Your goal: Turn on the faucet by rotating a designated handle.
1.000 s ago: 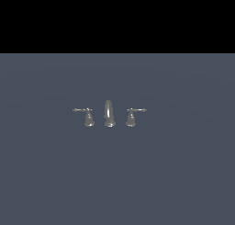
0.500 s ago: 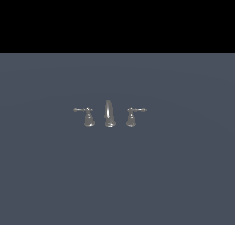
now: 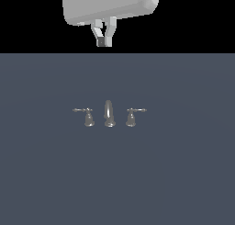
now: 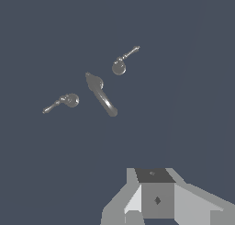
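The faucet (image 3: 109, 115) is a small shiny grey set on the dark grey floor: a tapered spout between two lever handles. The handle (image 3: 132, 117) stands on the exterior view's right of the spout, its thin lever pointing right. Its twin (image 3: 87, 117) points left. My gripper (image 3: 103, 39) hangs far above and behind the set, touching nothing, its fingers pressed together. In the wrist view the spout (image 4: 101, 94) and both handles (image 4: 120, 65) (image 4: 69, 100) lie well ahead of my gripper (image 4: 155, 192). I cannot tell which one there is the right-pointing handle.
The white hand body (image 3: 110, 6) fills the top middle of the exterior view. The flat dark grey floor (image 3: 183, 173) spreads all around the faucet, with nothing else standing on it.
My hand and gripper have come down into the top of the exterior view, from out of sight to a tip showing, then the whole hand. The faucet has not moved.
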